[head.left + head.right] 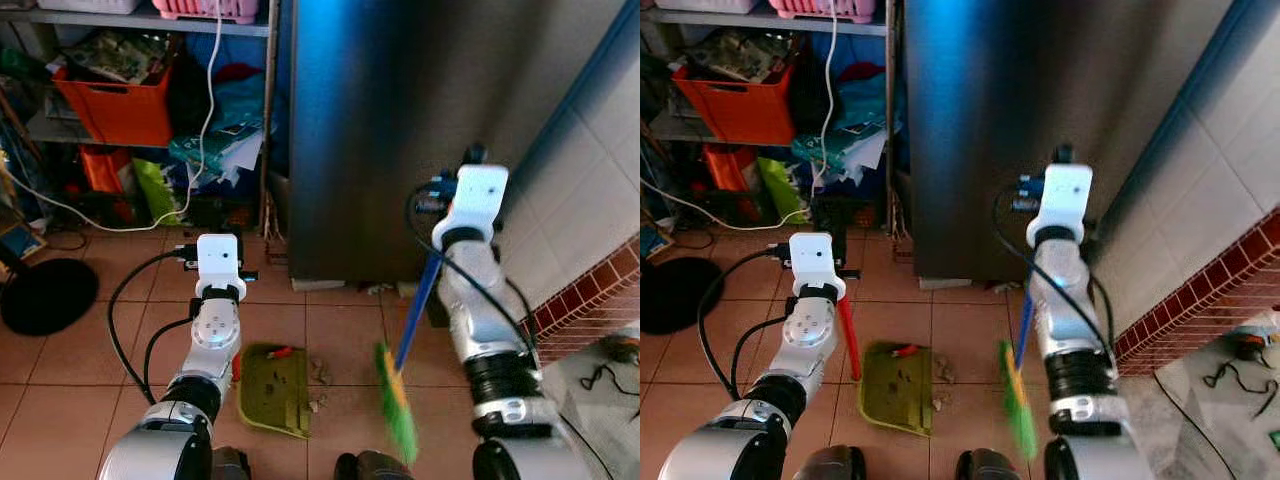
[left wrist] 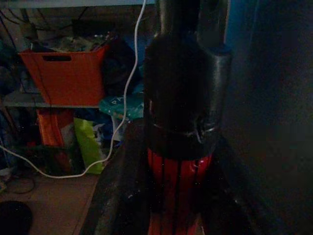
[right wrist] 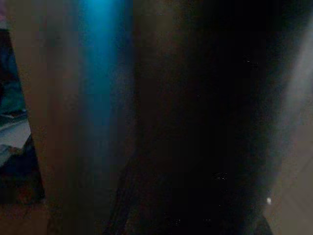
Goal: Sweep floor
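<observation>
Left hand (image 2: 181, 161) clamped on red handle (image 1: 847, 335) of green dustpan (image 1: 272, 388), pan flat on tiled floor (image 1: 80, 370). Right hand (image 1: 432, 262) carries broom (image 1: 398, 400) by blue stick; finger state cannot tell, wrist view too dark. Green bristles blurred, just right of pan mouth. Some crumbs already in pan; small litter (image 1: 320, 372) lies at pan's right edge, more near fridge (image 1: 400, 130) foot. Judged mid-task: partly collected, last bits left.

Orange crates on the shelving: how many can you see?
1: the orange crate sits on the lower shelf at far left, stuffed with clutter. Orange bags hang below; more crates may be hidden.
</observation>
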Controlling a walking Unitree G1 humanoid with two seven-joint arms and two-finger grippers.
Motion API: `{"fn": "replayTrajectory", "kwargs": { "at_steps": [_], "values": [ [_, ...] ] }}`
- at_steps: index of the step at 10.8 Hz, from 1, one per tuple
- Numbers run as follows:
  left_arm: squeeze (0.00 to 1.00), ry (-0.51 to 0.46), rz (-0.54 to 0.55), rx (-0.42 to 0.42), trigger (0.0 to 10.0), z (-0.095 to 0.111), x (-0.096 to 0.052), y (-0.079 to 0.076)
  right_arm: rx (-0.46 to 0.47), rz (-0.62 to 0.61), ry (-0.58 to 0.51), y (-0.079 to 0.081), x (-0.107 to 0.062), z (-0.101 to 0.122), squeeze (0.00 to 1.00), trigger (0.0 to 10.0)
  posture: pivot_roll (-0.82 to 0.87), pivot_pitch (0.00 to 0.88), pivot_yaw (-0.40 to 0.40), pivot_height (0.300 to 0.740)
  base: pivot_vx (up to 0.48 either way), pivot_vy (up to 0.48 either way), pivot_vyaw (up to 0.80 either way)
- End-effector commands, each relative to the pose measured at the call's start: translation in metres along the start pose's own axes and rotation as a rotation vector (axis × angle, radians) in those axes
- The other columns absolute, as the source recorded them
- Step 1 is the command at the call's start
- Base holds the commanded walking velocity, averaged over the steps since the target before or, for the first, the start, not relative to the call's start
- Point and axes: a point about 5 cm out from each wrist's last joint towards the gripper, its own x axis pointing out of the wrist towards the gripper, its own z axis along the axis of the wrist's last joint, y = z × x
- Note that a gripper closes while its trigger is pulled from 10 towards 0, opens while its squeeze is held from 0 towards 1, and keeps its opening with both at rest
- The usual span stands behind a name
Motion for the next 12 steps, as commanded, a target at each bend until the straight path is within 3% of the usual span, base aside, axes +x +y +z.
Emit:
{"fn": "replayTrajectory", "kwargs": {
  "at_steps": [1,2,4,5,7,9,10,12],
  "values": [
    [0.00,-0.032,-0.006,0.001,10.0,0.007,0.005,-0.002,0.071,-0.023,0.034,0.001,-0.001,-0.002,0.00,10.0,-0.08,0.068,-0.057,0.740,0.000,0.000,0.00],
    [0.00,-0.028,-0.004,0.001,10.0,0.007,0.005,-0.002,0.126,-0.020,0.063,0.005,-0.002,-0.005,0.00,10.0,-0.08,0.066,-0.056,0.740,0.000,0.000,0.00],
    [0.00,-0.018,0.000,-0.003,10.0,0.006,0.005,-0.001,0.402,-0.006,0.128,0.019,0.000,-0.002,0.00,10.0,-0.08,0.066,-0.054,0.740,0.000,0.000,0.00],
    [0.00,-0.016,0.000,-0.005,10.0,0.006,0.006,-0.001,0.471,0.009,0.127,0.022,0.002,0.003,0.00,10.0,-0.08,0.066,-0.054,0.740,0.000,0.000,0.00],
    [0.00,-0.011,0.000,-0.008,10.0,0.005,0.006,-0.002,0.682,0.124,0.031,0.034,0.011,0.043,0.00,10.0,-0.08,0.066,-0.053,0.740,0.000,0.000,0.00],
    [0.00,-0.007,-0.003,-0.009,10.0,0.005,0.006,-0.002,0.708,0.233,-0.086,0.035,0.019,0.082,0.00,10.0,-0.08,0.067,-0.051,0.740,0.000,0.000,0.00],
    [0.00,-0.005,-0.006,-0.010,10.0,0.005,0.006,-0.002,0.578,0.284,-0.220,0.030,0.024,0.106,0.00,10.0,-0.08,0.067,-0.051,0.740,0.000,0.000,0.00],
    [0.00,-0.003,-0.012,-0.013,10.0,0.004,0.006,-0.003,0.479,0.246,-0.269,0.015,0.029,0.111,0.00,10.0,-0.08,0.068,-0.051,0.740,0.000,0.000,0.00]
  ]
}}
